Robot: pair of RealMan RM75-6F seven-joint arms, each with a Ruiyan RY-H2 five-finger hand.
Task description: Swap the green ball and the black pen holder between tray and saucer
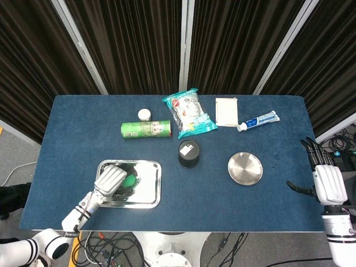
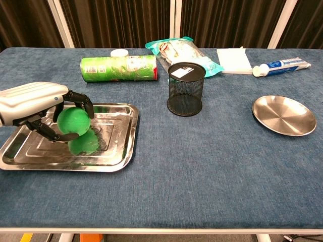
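Note:
My left hand [image 2: 35, 103] [image 1: 110, 180] curls over the green ball [image 2: 70, 121] [image 1: 129, 181] and grips it just above the steel tray [image 2: 108, 151] [image 1: 146, 189] at the table's front left. The black mesh pen holder [image 2: 185, 89] [image 1: 188, 153] stands upside down on the blue cloth in the middle, on neither tray nor saucer. The round steel saucer [image 2: 283, 114] [image 1: 245, 168] lies bare at the right. My right hand [image 1: 326, 181] hangs open beyond the table's right edge, seen only in the head view.
A green canister [image 2: 119, 68] lies on its side behind the tray, with a white lid [image 2: 119, 53] beyond it. A snack bag [image 2: 182, 50], a white box [image 2: 234, 60] and a toothpaste tube [image 2: 281, 65] line the back.

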